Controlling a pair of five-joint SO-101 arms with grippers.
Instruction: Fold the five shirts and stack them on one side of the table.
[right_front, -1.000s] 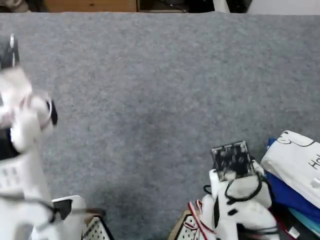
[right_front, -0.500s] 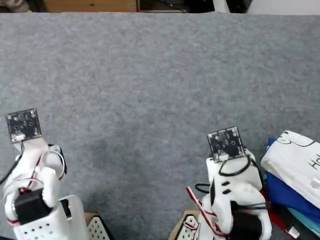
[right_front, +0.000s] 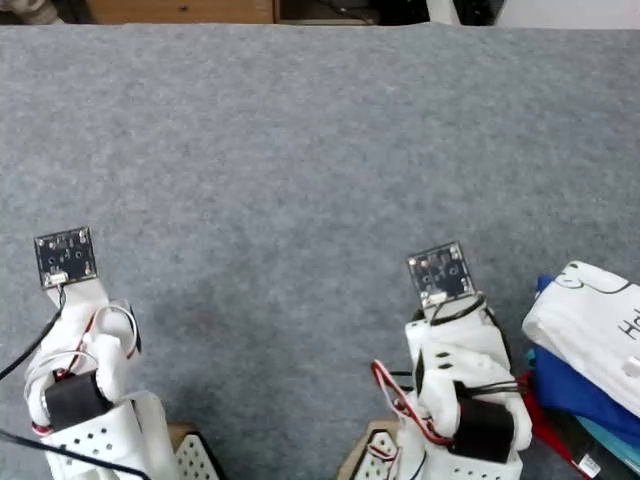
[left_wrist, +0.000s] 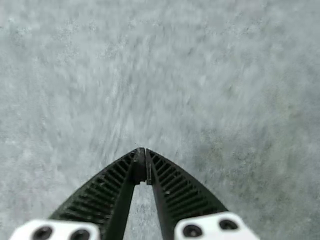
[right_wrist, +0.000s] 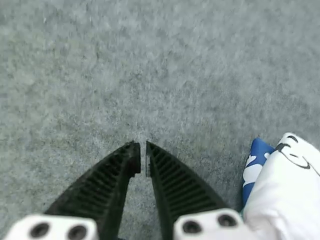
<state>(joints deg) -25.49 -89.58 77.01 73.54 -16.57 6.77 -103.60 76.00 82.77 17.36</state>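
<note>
We locate the shirt stack (right_front: 580, 385) at the table's near right edge, white shirt (right_front: 590, 315) uppermost, just beside the right arm (right_front: 455, 380); right gripper (right_wrist: 141, 154) and left gripper (left_wrist: 141, 167) are closed, holding nothing, above the grey felt table (right_front: 300, 150); wooden furniture (right_front: 180, 10) stands beyond.

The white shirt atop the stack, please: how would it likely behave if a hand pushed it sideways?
The white shirt is folded cloth with soft, rounded edges, so it would probably bunch or unfold rather than move stiffly. It lies loose on the blue shirt, so it may slide off.
</note>
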